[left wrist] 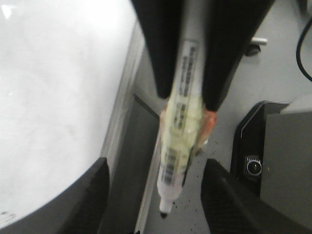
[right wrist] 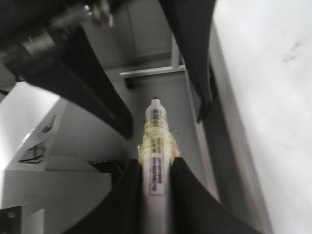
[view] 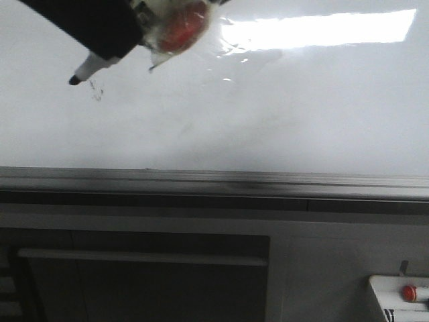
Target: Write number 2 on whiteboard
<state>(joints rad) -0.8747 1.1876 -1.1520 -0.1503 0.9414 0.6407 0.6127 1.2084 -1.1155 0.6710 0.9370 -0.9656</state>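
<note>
The whiteboard [view: 268,114] fills the upper front view, glossy white with a bright reflection. My right gripper [right wrist: 155,163] is shut on a white marker [right wrist: 156,131] wrapped in yellowish tape. In the front view the marker's black tip [view: 74,80] pokes out from under a black gripper finger [view: 94,27] at the upper left, close to the board. A small faint dark scribble [view: 96,90] lies just beside the tip; I cannot read it as a digit 2. My left gripper [left wrist: 156,163] is open, its fingers standing wide on either side of the marker's tip end without touching it.
A grey metal rail [view: 214,178] runs along the board's near edge. Below it are a dark panel [view: 141,282] and a small white tray of markers, one with a red end [view: 402,295], at the lower right. A black device [left wrist: 253,165] sits on the grey surface.
</note>
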